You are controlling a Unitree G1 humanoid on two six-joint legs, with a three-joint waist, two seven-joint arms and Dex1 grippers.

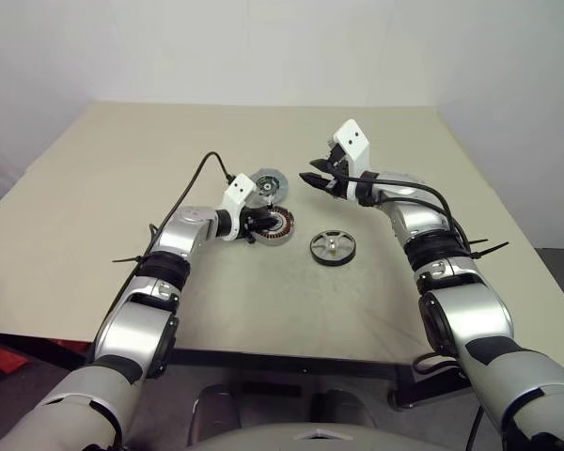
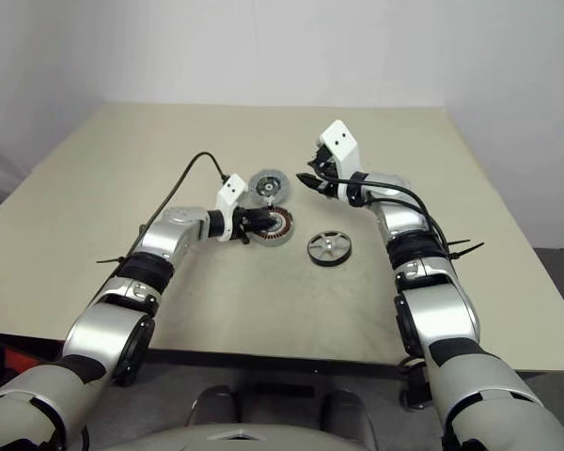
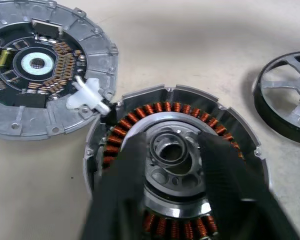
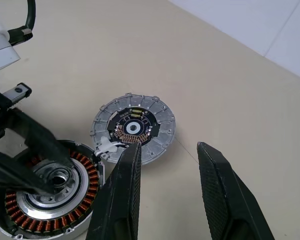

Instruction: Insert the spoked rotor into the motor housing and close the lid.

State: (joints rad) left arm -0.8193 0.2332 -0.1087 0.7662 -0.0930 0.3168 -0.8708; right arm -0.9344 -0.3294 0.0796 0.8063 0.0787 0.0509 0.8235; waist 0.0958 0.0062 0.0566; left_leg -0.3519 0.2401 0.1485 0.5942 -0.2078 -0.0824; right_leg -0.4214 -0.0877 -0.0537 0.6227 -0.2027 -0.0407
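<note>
The motor housing (image 1: 284, 228), a shallow metal cup with copper windings, lies on the table near the middle. My left gripper (image 1: 260, 223) reaches into it, open, its black fingers (image 3: 225, 170) standing on either side of the pale centre hub (image 3: 171, 147). The lid (image 1: 268, 185) lies just behind the housing with its dark inside facing up, joined to the housing's rim by a white clip (image 3: 87, 97). The spoked rotor (image 1: 333, 247) lies flat to the housing's right. My right gripper (image 1: 312, 178) hovers open above the table to the right of the lid, holding nothing.
The beige table (image 1: 122, 169) has bare room on all sides of the parts. A black cable (image 1: 207, 164) loops up from my left wrist. The table's front edge (image 1: 291, 349) runs close below my forearms.
</note>
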